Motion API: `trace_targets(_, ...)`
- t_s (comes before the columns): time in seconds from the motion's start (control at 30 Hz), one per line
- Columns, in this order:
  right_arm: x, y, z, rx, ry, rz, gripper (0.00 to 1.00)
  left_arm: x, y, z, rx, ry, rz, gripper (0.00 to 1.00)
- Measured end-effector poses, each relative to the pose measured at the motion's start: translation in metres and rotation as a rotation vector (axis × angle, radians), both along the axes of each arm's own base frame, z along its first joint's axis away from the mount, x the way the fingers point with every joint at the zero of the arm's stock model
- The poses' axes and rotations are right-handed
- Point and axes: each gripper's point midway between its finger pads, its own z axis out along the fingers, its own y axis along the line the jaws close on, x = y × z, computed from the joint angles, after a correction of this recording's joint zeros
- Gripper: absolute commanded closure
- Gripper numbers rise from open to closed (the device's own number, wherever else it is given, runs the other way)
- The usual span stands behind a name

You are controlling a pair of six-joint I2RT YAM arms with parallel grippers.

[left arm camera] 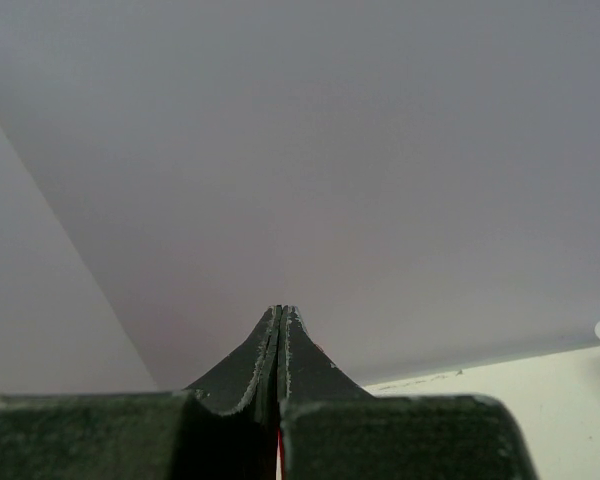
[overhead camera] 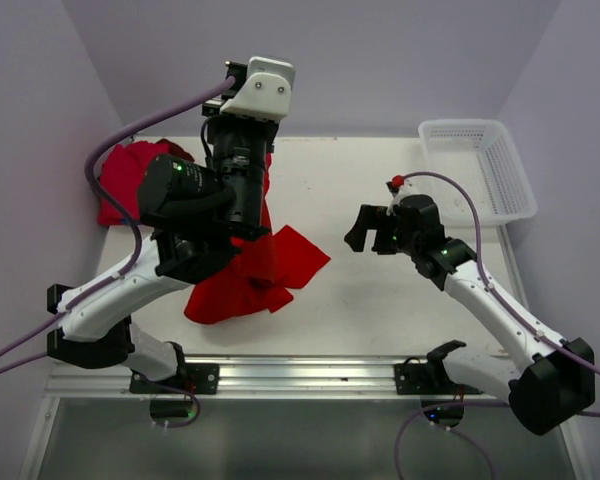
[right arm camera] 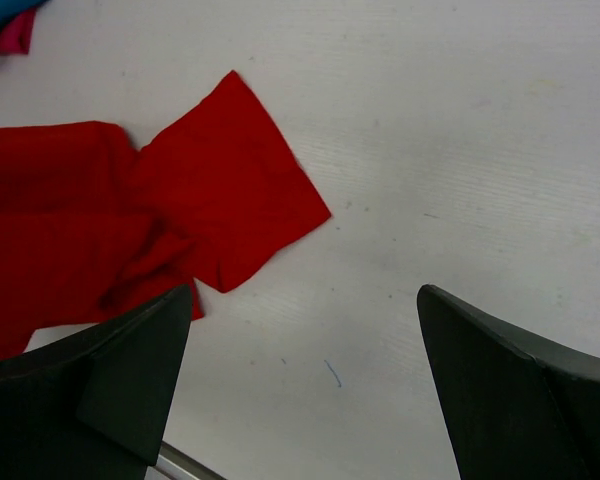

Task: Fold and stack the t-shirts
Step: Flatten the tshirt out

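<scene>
A large bright red t-shirt (overhead camera: 280, 265) hangs from my raised left gripper (overhead camera: 250, 120), and its lower part lies crumpled on the table (overhead camera: 380, 180). In the left wrist view the left gripper (left arm camera: 280, 310) is shut with a sliver of red cloth between its jaws, facing the back wall. My right gripper (overhead camera: 370, 228) hovers open to the right of the shirt, holding nothing. The right wrist view shows the right gripper (right arm camera: 305, 290) over bare table, with a red sleeve (right arm camera: 220, 180) just beyond its left finger. A pile of red cloth (overhead camera: 125, 180) sits at the back left; teal and maroon cloth (right arm camera: 5, 15) peeks in.
A white mesh basket (overhead camera: 477, 165) stands at the back right corner of the table. Purple-grey walls close in the table on the left, back and right. A metal rail (overhead camera: 310, 375) with the arm bases runs along the near edge.
</scene>
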Motion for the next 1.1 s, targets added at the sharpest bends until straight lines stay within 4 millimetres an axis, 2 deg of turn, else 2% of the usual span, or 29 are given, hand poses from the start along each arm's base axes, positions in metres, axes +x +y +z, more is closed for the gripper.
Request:
trace_targets(0.13,0.001,0.022,-0.015,0.066,0.036,0.084,0.01,-0.001,0.001,-0.003,0.014,0.012,0.013,1.00)
trace_targets(0.33,-0.010,0.043,-0.076,0.106,0.198,0.175,0.04,-0.005,0.001,-0.001,0.015,0.011,0.014,1.00)
trace_targets(0.43,-0.019,0.050,-0.091,0.135,0.248,0.214,0.04,-0.005,0.002,-0.001,0.011,0.011,0.016,1.00)
trace_targets(0.5,-0.022,0.059,-0.090,0.171,0.249,0.256,0.05,-0.006,0.002,-0.001,0.011,0.010,0.018,1.00)
trace_targets(0.7,-0.024,0.087,-0.069,0.271,0.186,0.381,0.05,-0.005,0.003,-0.003,0.018,0.016,0.026,1.00)
trace_targets(0.93,-0.029,0.102,-0.065,0.312,0.186,0.444,0.05,-0.003,-0.003,-0.012,0.039,0.037,0.037,1.00)
trace_targets(1.03,-0.028,0.102,-0.064,0.306,0.176,0.445,0.05,-0.003,-0.004,-0.026,0.055,0.051,0.061,1.00)
trace_targets(1.1,-0.027,0.099,-0.062,0.290,0.169,0.437,0.04,-0.003,0.000,-0.047,0.088,0.069,0.096,1.00)
